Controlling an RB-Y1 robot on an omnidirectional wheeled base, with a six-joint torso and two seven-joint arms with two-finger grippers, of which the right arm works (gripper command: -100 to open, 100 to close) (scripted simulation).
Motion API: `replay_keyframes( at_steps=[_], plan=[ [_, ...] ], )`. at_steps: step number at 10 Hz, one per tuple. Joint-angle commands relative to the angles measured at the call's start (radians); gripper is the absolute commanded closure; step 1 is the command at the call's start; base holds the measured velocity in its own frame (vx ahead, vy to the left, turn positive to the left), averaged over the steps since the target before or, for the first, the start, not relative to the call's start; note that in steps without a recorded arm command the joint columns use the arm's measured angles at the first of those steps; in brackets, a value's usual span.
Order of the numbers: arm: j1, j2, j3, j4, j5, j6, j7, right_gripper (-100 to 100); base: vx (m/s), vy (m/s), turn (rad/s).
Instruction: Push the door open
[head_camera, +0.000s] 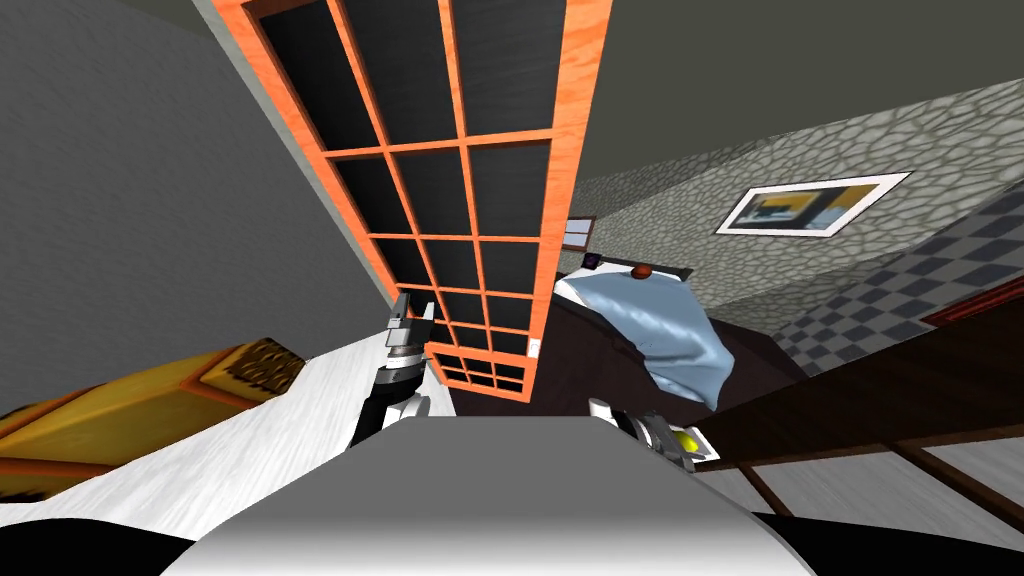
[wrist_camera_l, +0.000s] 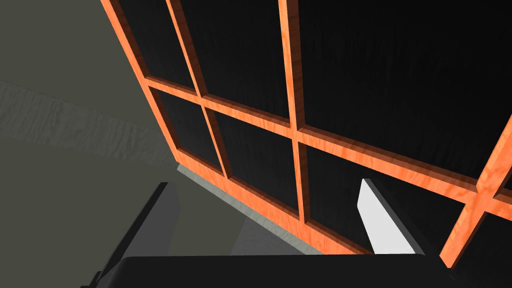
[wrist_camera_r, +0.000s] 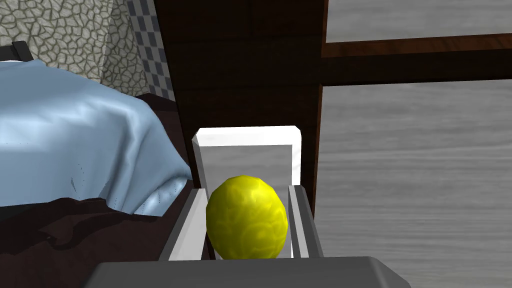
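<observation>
My left claw (head_camera: 412, 318), open and empty, is at the foot of the door (head_camera: 500, 190), which looks part-open, more push needed; right claw (wrist_camera_r: 247, 192) grips a yellow ball (wrist_camera_r: 246, 225).

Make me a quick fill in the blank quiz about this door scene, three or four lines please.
On the door, the grid frame is coloured ____.
The left claw, near the door's lower panes, has its fingers ____.
The right claw is shut on a round thing coloured ____.
The draped blanket is light ____.
Missing words: orange; open; yellow; blue.
</observation>
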Motion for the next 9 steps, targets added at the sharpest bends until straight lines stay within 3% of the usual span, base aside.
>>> replay_keyframes(
  at_steps=[1, 5, 6, 7, 9],
  plan=[
    [0.002, -0.004, -0.035, -0.012, -0.032, -0.023, 0.019, 100, 0.013, -0.140, 0.145],
    [-0.002, -0.011, -0.093, -0.004, -0.086, -0.069, 0.033, 100, 0.005, -0.167, 0.112],
    [-0.002, -0.009, -0.082, 0.012, -0.077, -0.059, 0.022, 100, -0.003, -0.096, 0.017],
    [-0.003, -0.020, -0.111, 0.019, -0.104, -0.085, 0.023, 100, -0.049, -0.163, 0.073],
    [-0.002, -0.025, -0.129, 0.020, -0.122, -0.100, 0.027, 100, -0.013, -0.189, 0.039]
  ],
)
